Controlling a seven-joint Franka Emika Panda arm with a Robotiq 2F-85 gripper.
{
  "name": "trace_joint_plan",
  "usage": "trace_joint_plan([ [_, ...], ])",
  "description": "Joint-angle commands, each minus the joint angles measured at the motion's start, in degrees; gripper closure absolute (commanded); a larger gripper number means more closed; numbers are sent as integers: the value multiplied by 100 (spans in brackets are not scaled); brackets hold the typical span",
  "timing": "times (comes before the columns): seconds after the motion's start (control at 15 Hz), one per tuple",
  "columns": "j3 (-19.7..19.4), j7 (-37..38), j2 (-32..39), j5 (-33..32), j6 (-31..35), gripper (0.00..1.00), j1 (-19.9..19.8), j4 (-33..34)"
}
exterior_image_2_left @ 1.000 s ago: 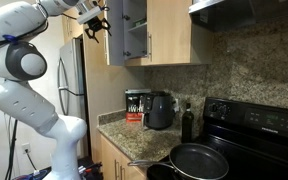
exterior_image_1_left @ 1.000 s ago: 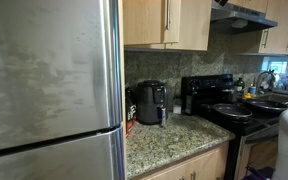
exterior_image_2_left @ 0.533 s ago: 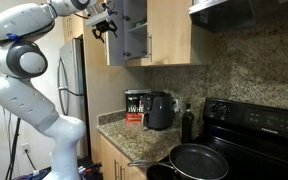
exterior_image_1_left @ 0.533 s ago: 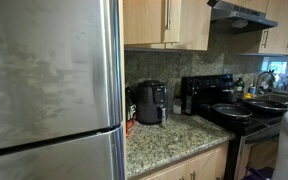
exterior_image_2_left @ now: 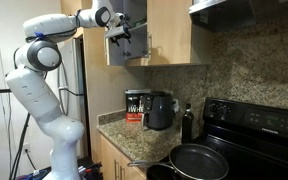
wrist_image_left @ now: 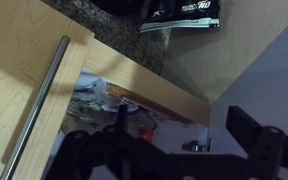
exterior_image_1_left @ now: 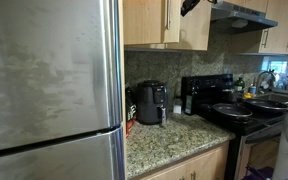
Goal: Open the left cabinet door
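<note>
Looking down from the wrist, the black two-finger gripper (wrist_image_left: pixel 179 140) is spread wide, nothing between its two fingers. Just past it the tall light-wood left cabinet door (wrist_image_left: pixel 14 70) hangs ajar. The right-hand door's slim silver bar handle (wrist_image_left: pixel 34 110) sits off beside the fingers, so I'd guess the plan is nudging the left door's edge wider. Farther off in an exterior view, the matching right-hand wood door (exterior_image_2_left: pixel 172 30) is closed, so two upper doors total.

left cabinet door (wrist_image_left: pixel 14 70) light wood | handle (wrist_image_left: pixel 36 110) silver | countertop (exterior_image_1_left: pixel 174 135) speckled brown granite | stove (exterior_image_2_left: pixel 259 125) black | fridge (exterior_image_1_left: pixel 44 80) grey steel
</note>
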Motion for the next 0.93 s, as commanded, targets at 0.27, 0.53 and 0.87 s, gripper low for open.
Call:
trace_joint_plan([
  [0.27,244,-97,-98,1331,108,0,-84,-185],
  [0.53,248,-66,-166,1945,39,0,-44,-345],
  [0.87,515,-110,-394,2855,30,0,211,-999],
])
